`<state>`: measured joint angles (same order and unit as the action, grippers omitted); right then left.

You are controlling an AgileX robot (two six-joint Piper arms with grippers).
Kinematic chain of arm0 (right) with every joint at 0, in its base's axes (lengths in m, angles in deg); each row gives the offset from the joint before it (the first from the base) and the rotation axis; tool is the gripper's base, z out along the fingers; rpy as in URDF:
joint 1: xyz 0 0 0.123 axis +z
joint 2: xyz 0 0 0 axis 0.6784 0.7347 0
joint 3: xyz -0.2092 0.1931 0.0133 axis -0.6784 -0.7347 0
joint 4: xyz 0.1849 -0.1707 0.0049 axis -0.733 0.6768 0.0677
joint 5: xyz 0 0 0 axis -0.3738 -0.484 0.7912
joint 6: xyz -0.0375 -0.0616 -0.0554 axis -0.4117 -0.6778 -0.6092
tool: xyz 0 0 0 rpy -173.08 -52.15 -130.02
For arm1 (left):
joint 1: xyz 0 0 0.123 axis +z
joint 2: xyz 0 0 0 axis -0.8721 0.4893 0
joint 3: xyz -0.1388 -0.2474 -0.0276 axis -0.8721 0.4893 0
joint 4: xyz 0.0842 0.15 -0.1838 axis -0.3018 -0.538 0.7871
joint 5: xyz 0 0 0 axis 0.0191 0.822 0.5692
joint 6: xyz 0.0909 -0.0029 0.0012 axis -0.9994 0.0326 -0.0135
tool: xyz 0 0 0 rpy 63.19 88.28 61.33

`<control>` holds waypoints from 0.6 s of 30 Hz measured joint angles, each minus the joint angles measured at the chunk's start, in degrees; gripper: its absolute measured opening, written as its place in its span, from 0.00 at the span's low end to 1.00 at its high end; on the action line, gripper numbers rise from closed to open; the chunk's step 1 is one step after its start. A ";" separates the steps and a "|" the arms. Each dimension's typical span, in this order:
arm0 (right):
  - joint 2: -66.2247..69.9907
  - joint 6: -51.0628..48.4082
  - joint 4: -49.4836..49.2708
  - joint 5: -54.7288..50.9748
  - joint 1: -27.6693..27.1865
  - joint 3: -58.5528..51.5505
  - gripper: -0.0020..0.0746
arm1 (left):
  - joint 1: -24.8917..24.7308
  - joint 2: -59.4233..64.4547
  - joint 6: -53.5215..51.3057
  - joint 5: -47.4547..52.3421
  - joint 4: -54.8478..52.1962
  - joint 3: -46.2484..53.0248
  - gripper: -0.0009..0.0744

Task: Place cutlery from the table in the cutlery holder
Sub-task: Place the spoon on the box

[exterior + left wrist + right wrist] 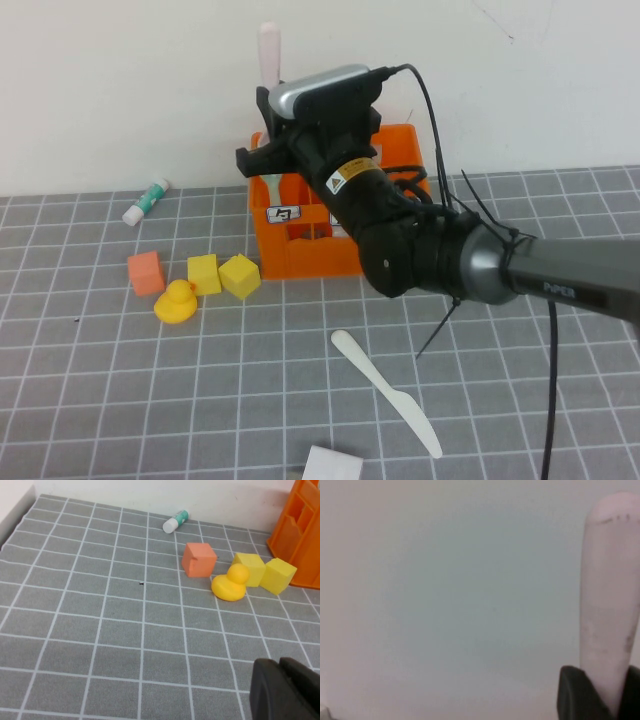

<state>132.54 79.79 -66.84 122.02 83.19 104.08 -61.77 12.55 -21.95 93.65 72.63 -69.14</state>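
My right gripper (270, 150) is shut on the pale pink spoon (268, 48) and holds it upright above the left part of the orange cutlery holder (300, 250). Its handle sticks up past the gripper, and its lower end reaches down into the holder. In the right wrist view the fingers (577, 692) clamp the pink handle (610, 580). The cream-white knife (385, 390) lies on the grey table (150, 400) in front of the holder. My left gripper (285, 680) is shut and empty, well above the table. The mint spoon is in the left part of the holder, and the grey fork is out of view.
Left of the holder stand an orange cube (146, 272), two yellow blocks (204, 273) and a yellow duck (176, 301). A white-green tube (147, 200) lies near the back wall. A white flat object (332, 465) sits at the front edge.
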 joint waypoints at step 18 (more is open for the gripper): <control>0.76 0.16 1.40 -11.91 -0.78 1.39 0.39 | 0.00 0.00 0.00 0.00 0.00 0.00 0.01</control>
<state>133.30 79.96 -65.44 110.11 82.40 105.47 -61.77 12.55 -21.95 93.65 72.63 -69.14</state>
